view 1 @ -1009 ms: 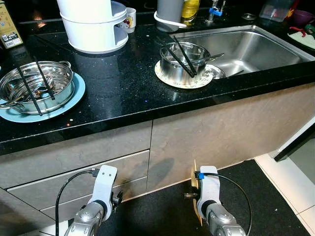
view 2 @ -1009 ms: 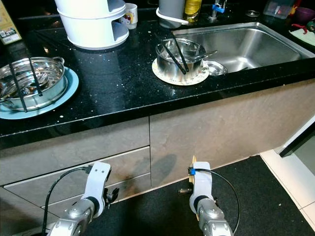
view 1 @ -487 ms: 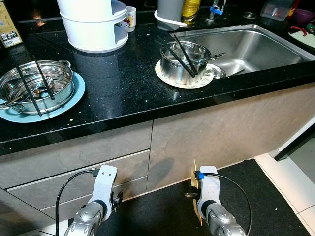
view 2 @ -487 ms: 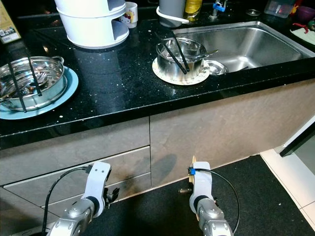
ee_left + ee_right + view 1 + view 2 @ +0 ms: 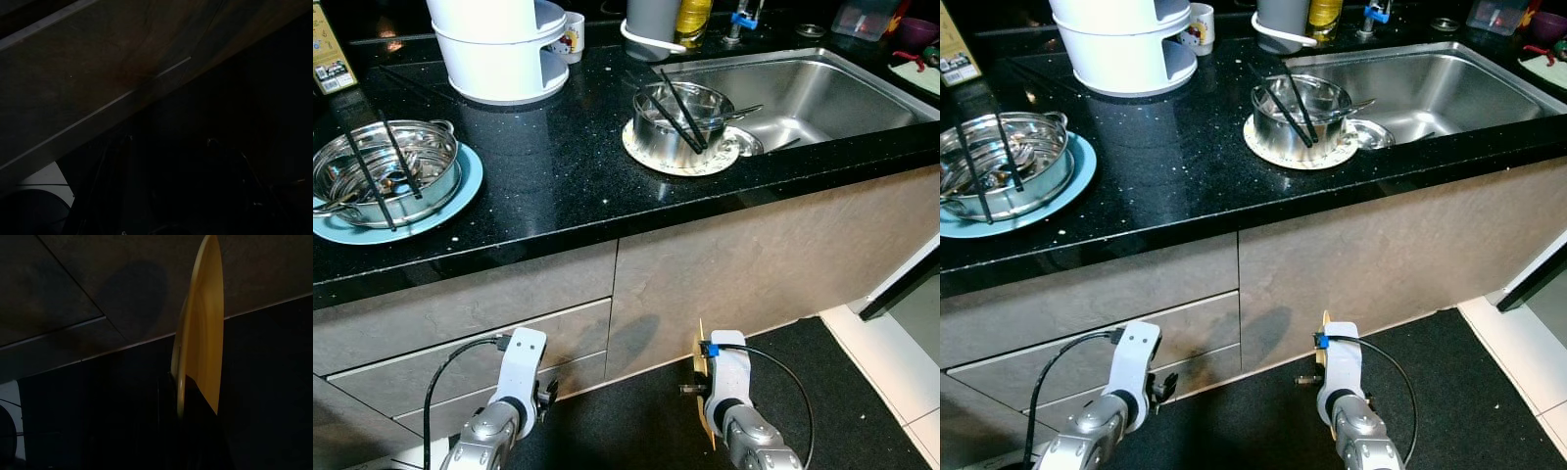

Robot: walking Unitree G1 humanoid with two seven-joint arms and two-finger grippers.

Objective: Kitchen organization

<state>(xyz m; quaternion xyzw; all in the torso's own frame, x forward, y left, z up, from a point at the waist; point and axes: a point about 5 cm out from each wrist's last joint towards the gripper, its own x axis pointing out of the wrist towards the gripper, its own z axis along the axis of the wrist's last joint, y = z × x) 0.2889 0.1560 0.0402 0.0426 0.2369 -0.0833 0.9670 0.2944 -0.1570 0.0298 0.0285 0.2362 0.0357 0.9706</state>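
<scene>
Plate (image 5: 198, 333) hangs edge-on in my right tool (image 5: 178, 387), fingers clamped on its rim, low before the cabinet, I reckon for carrying. Left tool's opening I can't tell; it hangs idle.

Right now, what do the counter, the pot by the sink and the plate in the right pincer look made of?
Counter: black polished stone, likely granite; glossy, with pale specks.
Pot by the sink: stainless steel, going by its mirror-bright reflective walls, like the sink.
Plate in the right pincer: yellow, smooth and matte with a thin edge; probably plastic or melamine, though ceramic can't be ruled out.
</scene>
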